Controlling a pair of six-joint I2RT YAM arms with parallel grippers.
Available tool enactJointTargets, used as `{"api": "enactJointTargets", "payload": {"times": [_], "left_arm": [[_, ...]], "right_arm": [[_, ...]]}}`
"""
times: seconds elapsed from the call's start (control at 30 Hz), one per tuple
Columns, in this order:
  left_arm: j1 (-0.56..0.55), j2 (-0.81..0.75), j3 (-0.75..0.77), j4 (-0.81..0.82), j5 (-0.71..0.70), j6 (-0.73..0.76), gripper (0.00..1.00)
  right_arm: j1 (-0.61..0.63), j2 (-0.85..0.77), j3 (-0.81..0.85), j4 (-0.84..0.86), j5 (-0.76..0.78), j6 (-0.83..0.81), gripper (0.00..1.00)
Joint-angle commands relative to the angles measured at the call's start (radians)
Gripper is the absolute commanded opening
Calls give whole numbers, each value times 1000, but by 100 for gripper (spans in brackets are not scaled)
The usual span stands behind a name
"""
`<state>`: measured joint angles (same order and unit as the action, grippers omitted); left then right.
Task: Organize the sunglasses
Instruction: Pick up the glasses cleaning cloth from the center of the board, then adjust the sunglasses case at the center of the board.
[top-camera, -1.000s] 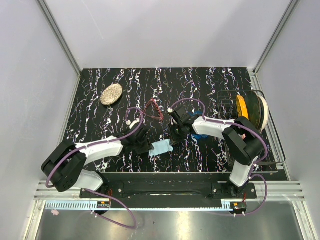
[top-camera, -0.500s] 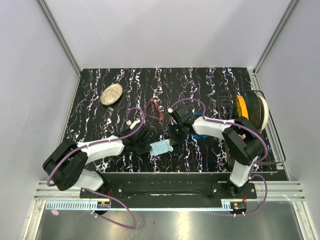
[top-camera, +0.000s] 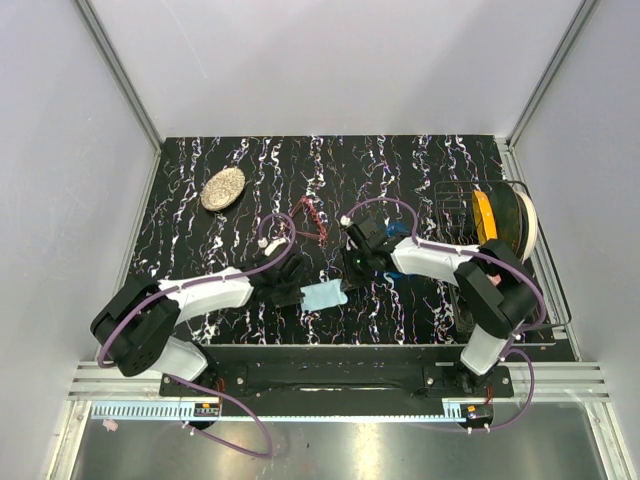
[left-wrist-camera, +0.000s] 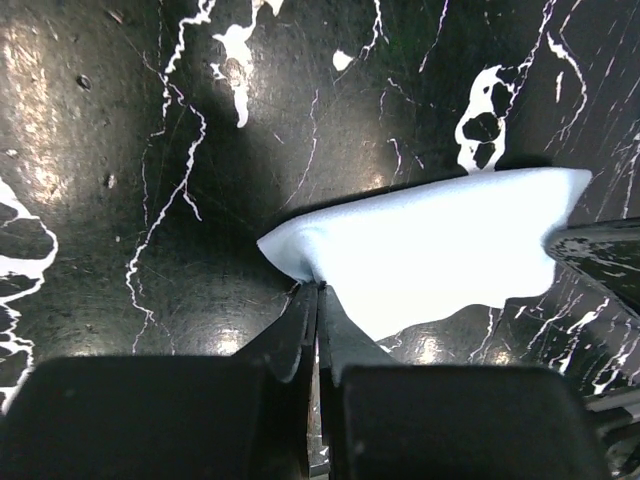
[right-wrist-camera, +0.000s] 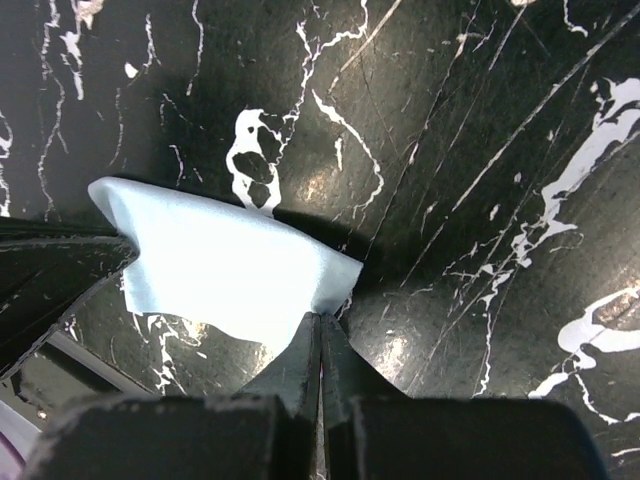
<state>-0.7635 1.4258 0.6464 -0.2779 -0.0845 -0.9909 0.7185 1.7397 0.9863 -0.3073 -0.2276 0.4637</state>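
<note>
The sunglasses (top-camera: 310, 218), a thin red wire frame, lie on the black marbled table behind both arms, touched by neither. A light blue cloth (top-camera: 323, 296) lies between the grippers near the front edge. My left gripper (top-camera: 303, 295) is shut on the cloth's left corner, and the left wrist view shows the cloth (left-wrist-camera: 430, 240) pinched at the left gripper's (left-wrist-camera: 318, 288) tips. My right gripper (top-camera: 345, 284) is shut on the opposite corner; in the right wrist view the cloth (right-wrist-camera: 220, 265) is nipped at the right gripper's (right-wrist-camera: 321, 318) closed tips.
A beige oval object (top-camera: 223, 188) lies at the back left. A wire rack (top-camera: 455, 205) holding an orange and white disc (top-camera: 500, 220) stands at the right edge. A bit of blue (top-camera: 400, 230) shows behind the right forearm.
The left gripper has closed on the cloth's left corner. Both arms shifted slightly to the right, and the cloth moved a little with them.
</note>
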Motion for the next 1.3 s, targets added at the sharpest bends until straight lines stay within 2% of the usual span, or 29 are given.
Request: {"api": "enactJointTargets", "payload": {"times": [0.0, 0.47, 0.63, 0.87, 1.27], "left_arm": [[-5, 7, 61, -69, -49, 90, 0], [-7, 50, 351, -98, 29, 328, 0], [-5, 93, 442, -99, 46, 391, 0], [-5, 197, 578, -69, 75, 475, 0], [-5, 419, 907, -44, 195, 594, 0]], "right_arm": [[10, -100, -20, 68, 19, 44, 0], [10, -249, -54, 96, 157, 124, 0], [10, -310, -74, 88, 287, 167, 0], [6, -377, -72, -7, 531, 217, 0], [-28, -425, -69, -130, 757, 319, 0]]}}
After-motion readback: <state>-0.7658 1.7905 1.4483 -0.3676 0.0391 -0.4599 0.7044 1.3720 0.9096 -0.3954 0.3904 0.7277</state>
